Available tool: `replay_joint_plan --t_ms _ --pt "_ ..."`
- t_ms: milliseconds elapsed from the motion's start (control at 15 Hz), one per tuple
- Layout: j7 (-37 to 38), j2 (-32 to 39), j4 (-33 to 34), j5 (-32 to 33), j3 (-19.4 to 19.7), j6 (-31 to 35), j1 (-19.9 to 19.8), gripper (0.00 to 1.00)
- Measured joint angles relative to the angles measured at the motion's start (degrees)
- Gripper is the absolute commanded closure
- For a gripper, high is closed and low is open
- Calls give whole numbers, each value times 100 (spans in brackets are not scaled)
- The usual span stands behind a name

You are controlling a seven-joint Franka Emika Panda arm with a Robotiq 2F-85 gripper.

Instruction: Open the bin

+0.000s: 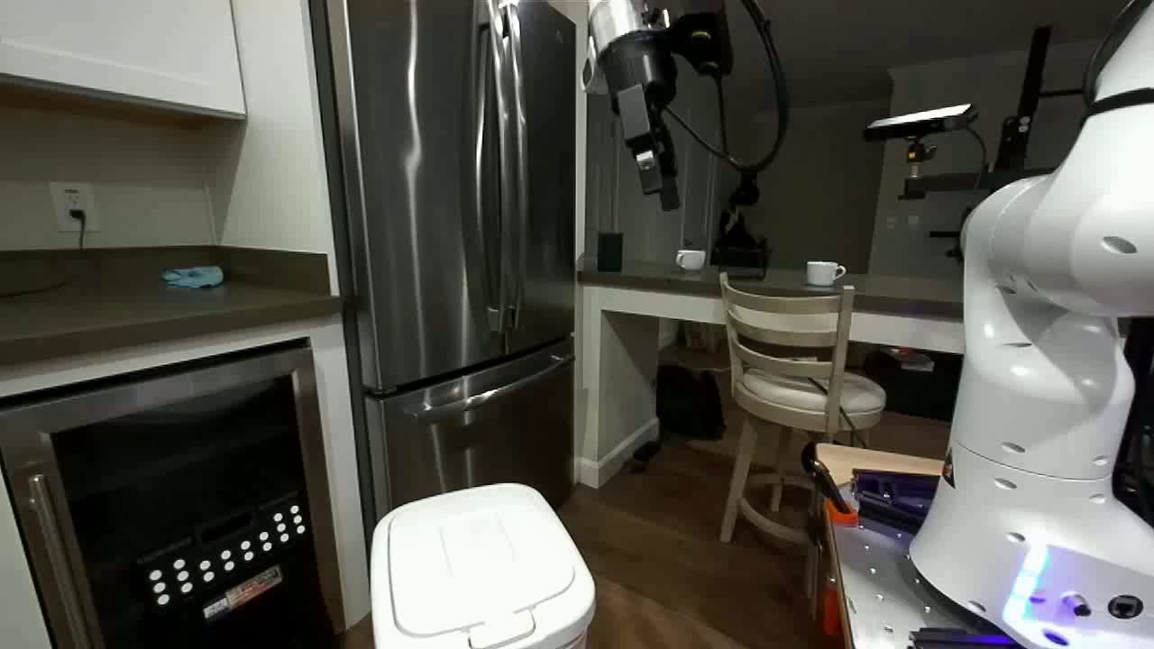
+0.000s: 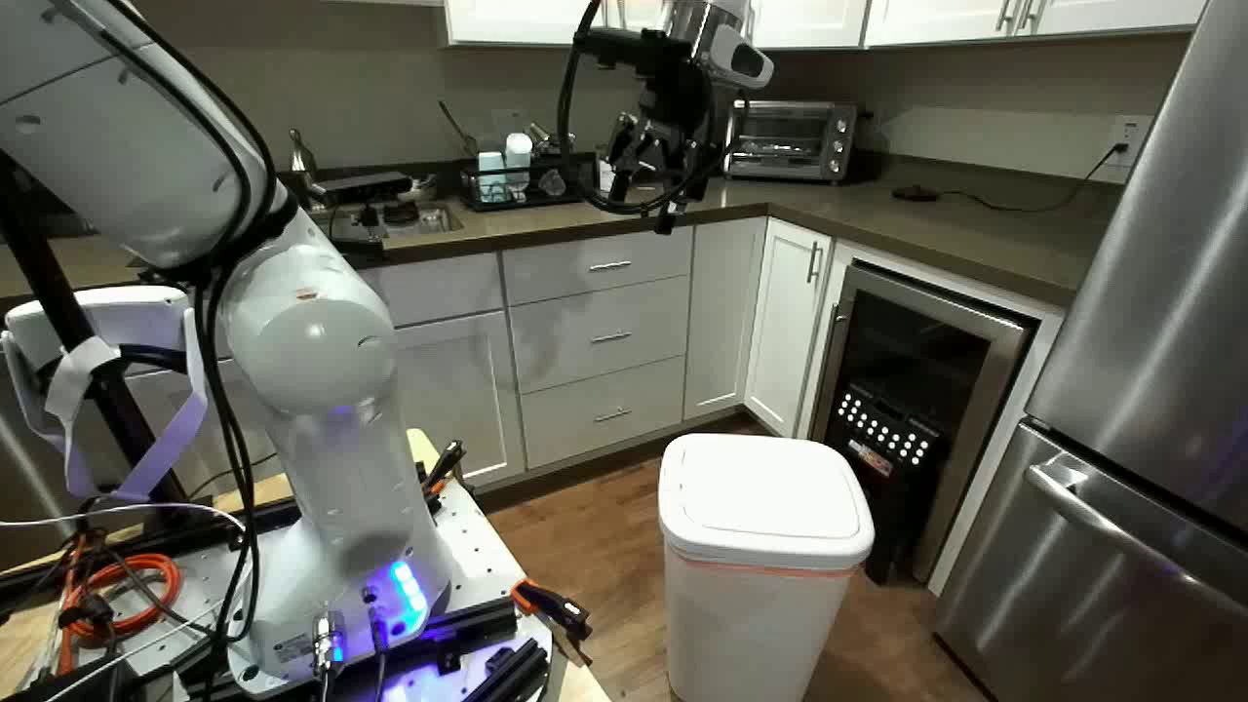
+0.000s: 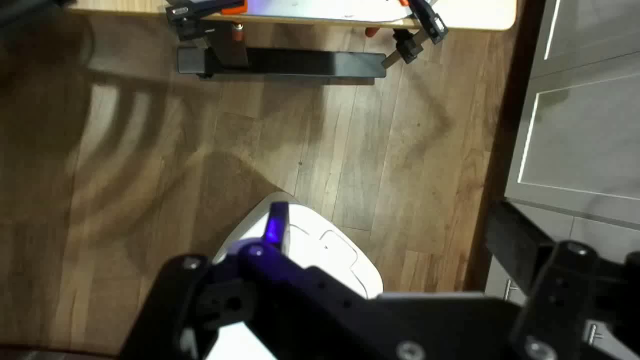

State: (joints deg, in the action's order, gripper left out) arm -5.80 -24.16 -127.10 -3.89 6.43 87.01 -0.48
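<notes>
In wrist view | claw (image 3: 392, 217) wide, blurry, hides pt of lid (image 3: 327, 245) | both ext. views: bin (image 2: 760, 614) closed, base cut off

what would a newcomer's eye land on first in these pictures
Probably the big white robot arm, looming at the edge of both exterior views. Then the white bin, lid shut, standing on the floor near the steel fridge. The black gripper hangs open, well above lid height.

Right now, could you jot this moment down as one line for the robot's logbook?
goal: open bin | lid: closed | gripper: open, empty, raised higher than bin | bin contact: none
</notes>
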Motion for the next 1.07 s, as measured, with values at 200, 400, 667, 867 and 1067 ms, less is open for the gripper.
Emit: replay_joint_plan --t_ms 200,400,667,867,1067 --pt "0 0 0 0 0 0 0 0" --pt "0 0 0 0 0 0 0 0" --pt "0 0 0 0 -3 0 -2 0" --pt "0 78 -120 -1 -1 154 -5 0" --pt "-78 392 -477 -31 0 807 -5 0"
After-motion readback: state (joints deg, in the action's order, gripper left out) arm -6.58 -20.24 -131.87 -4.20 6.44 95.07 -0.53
